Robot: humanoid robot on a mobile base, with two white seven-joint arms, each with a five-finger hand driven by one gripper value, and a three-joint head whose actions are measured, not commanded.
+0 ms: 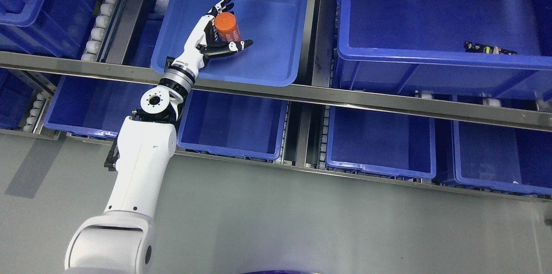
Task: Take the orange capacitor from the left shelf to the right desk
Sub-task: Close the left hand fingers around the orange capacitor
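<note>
An orange capacitor (227, 27), a short cylinder with white print, is in the blue bin (276, 67) on the upper shelf. My left hand (224, 28) reaches up from the lower left and its black and white fingers (235, 46) are open around the capacitor. Whether the capacitor is lifted slightly off the bin floor or rests on it, I cannot tell for sure. My right arm does not show.
A larger blue bin (431, 56) at the upper right holds a small dark part (489, 48). Several blue bins (379, 144) line the lower shelf. A metal shelf rail (366, 99) crosses the picture. Roller tracks (101, 19) run at the upper left. Grey floor (302, 222) lies below.
</note>
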